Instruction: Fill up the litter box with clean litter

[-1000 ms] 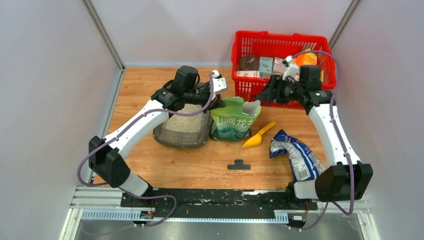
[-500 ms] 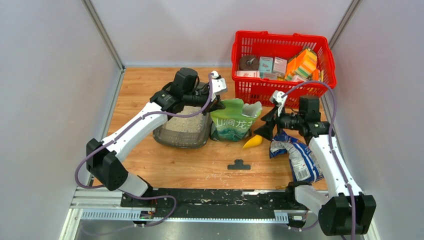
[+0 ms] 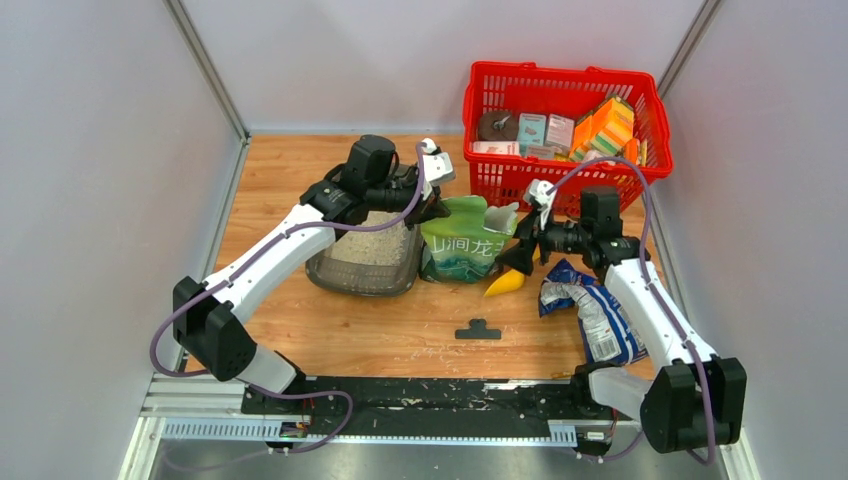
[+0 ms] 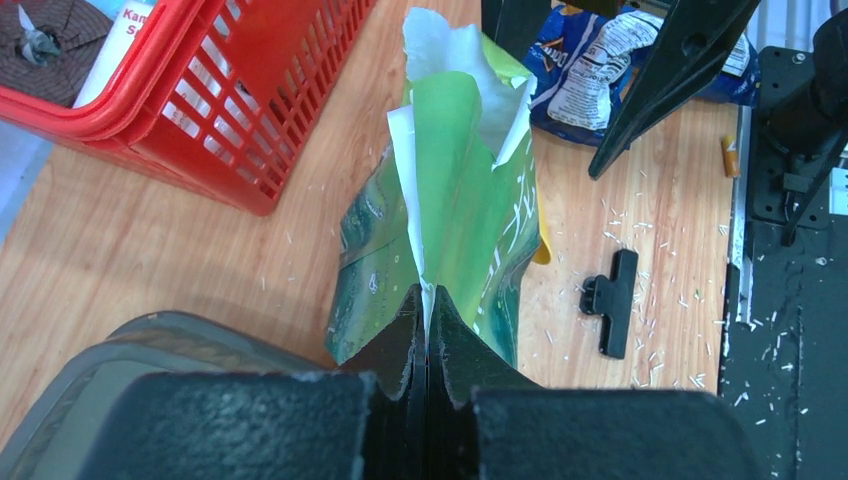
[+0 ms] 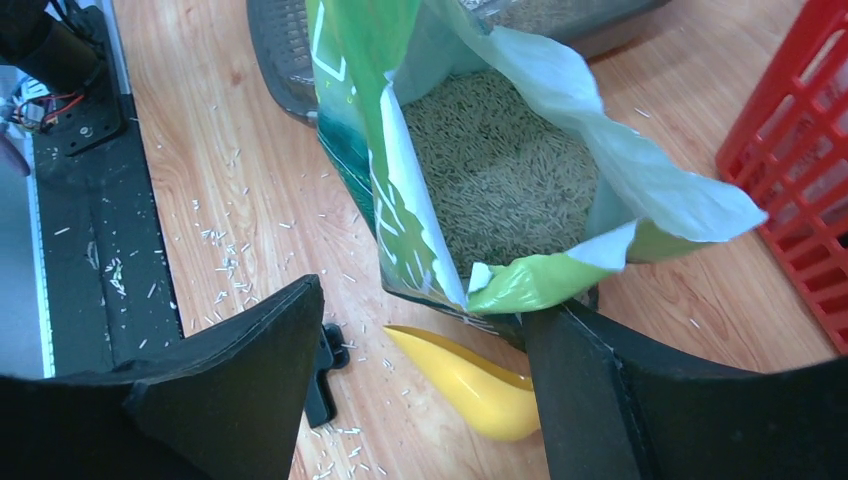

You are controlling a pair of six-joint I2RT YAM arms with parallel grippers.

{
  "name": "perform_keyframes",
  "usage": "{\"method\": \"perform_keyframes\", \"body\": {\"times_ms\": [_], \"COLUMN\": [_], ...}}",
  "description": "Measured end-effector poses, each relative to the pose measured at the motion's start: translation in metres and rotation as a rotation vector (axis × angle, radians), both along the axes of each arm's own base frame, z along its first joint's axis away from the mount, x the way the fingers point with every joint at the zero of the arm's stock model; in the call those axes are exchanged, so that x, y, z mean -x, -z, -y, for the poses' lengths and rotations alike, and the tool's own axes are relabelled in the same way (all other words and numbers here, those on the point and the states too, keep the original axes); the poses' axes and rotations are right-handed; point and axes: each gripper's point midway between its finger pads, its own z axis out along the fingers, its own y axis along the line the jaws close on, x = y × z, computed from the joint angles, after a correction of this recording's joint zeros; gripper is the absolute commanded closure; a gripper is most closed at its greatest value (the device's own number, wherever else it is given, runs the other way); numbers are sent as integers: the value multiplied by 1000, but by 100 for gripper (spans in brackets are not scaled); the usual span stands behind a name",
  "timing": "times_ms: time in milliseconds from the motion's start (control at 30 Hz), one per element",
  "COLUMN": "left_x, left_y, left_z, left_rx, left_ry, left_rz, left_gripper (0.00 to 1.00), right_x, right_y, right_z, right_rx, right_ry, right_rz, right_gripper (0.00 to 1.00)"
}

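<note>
Left wrist view — left end effector point(image 4: 427, 300) clenched on the top edge of the bag point(image 4: 470, 200); right end effector point(image 5: 425, 315) spread wide above the scoop point(image 5: 460, 385).

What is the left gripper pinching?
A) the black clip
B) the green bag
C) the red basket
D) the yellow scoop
B: in the left wrist view, the left gripper is shut on the top edge of the green bag.
</note>
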Motion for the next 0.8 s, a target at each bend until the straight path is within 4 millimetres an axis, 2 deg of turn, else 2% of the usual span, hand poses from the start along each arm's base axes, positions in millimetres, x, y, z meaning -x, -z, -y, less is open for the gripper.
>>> {"method": "perform_keyframes", "body": {"times_ms": [267,367,400,467,500,600,700,800], "left_x": [-1,-1,-2,-2,-2,-2,-10,-28], "left_y": [0,0,0,0,0,-1,-22,-57], "left_z": [1,1,0,0,0,0,-2,-13], "left_rx": [4,5,4,4,4,7,41,103], "left_ry": [-13,-14,-15,-16,-16,-19,-44,-110], "left_rz": [-11,-12,-12,-12,-13,-17,10,81], "left_gripper": [100,100,100,92,80,65,60,61], "right_x": [-1,-4,-5,-9,-11,-15,-18,-21], "right_y": [2,3,3,3,3,4,4,4], "right_z": [-14,-16,-17,-18,-18,-19,-18,-17], "right_rx": [-20,-23,-25,-32,-35,-38,-35,-33], "right_ry": [-28,-29,-28,-22,-18,-8,5,19], "right_rz": [-30,-42,-44,-48,-52,-60,-55,-55], "right_gripper": [30,36,42,48,51,54,60,64]}}
